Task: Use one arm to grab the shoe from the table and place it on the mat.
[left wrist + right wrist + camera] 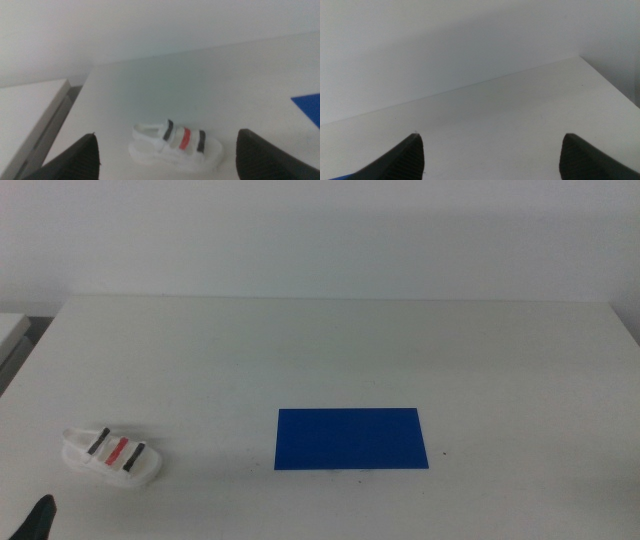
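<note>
Nearest the middle camera, the left gripper [40,518] shows only as a dark tip at the bottom-left corner of the picture, just short of the shoe [110,456] and not touching it. Its wrist view shows the two dark jaws spread wide, with nothing between them but open space, and the shoe [176,146] lying on the table [225,80] ahead, framed between them. The shoe is a white sneaker with three straps, two black and a red one between, resting on its thick sole at the near-left part of the table [350,350]. The mat [350,438], a flat blue rectangle, lies near the table's centre, well apart from the shoe and to its right; one blue corner [309,106] shows at the edge of the left wrist view. The right gripper [492,160] is out of the middle view; its wrist view shows its jaws likewise spread wide, holding nothing, above bare tabletop [510,115].
</note>
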Controlling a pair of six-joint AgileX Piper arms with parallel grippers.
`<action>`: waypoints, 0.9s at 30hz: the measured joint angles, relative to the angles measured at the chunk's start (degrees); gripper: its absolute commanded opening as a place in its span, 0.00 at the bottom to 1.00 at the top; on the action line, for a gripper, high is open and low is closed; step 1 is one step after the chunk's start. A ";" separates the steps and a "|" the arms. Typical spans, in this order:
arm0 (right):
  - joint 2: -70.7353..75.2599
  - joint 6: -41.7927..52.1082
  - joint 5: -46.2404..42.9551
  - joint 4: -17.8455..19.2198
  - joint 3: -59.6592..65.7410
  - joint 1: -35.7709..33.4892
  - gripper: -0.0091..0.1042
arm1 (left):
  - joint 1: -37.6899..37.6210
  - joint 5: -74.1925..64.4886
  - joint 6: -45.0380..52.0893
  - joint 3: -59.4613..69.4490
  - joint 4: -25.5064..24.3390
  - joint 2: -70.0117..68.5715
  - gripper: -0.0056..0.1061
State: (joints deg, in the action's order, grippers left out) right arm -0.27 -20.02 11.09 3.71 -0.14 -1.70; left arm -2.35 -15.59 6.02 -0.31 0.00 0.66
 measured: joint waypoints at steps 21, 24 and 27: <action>0.00 0.00 0.00 0.00 0.00 0.00 0.78 | 0.00 -51.97 57.19 -67.38 -1.05 72.23 0.89; 0.00 0.00 0.00 0.00 0.00 0.00 0.78 | 0.00 -53.30 67.45 -69.79 -1.05 78.48 0.89; 0.00 0.00 0.00 0.00 0.00 0.00 0.78 | 0.22 -53.68 72.68 -70.46 -0.81 83.31 0.89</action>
State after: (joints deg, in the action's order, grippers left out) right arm -0.27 -20.02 11.09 3.71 -0.14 -1.70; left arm -2.12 -69.27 78.69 -70.77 -0.81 83.97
